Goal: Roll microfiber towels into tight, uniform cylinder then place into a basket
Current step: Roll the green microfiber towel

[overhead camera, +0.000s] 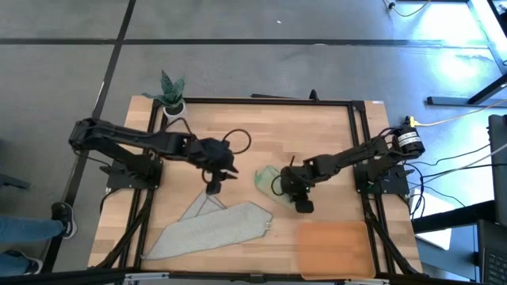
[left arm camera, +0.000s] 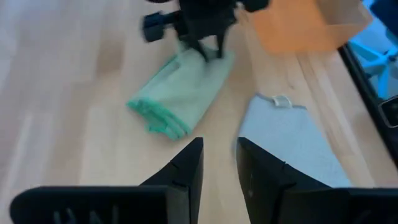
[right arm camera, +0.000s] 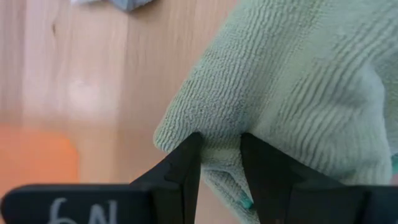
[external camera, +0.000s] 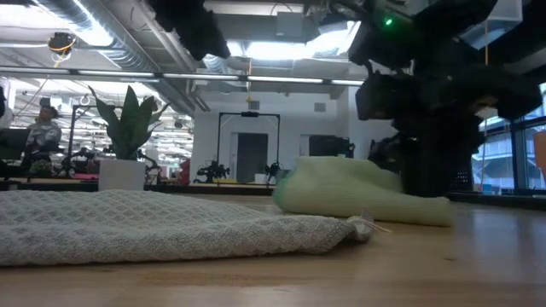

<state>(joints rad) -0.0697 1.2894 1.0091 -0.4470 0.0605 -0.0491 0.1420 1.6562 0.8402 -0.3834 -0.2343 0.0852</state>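
The pale sage green towel lies bunched and folded at the table's middle; it also shows in the low view and the left wrist view. My right gripper is shut on its right end. The pale grey towel lies spread flat near the front edge, also in the low view. My left gripper hangs over bare wood just beyond the grey towel's far corner, with a narrow gap between its fingers, holding nothing. The orange-brown basket lies at the front right. My right gripper pinches a folded corner of the green towel between its two fingers, several layers thick, beside the teal hemmed edge. The fingers come slanting down from the table's right. The towel rests slack on the table.
A small potted plant stands at the table's far left corner. A black frame rail runs along the far edge. Bare wood lies between the two towels and to the far side of them.
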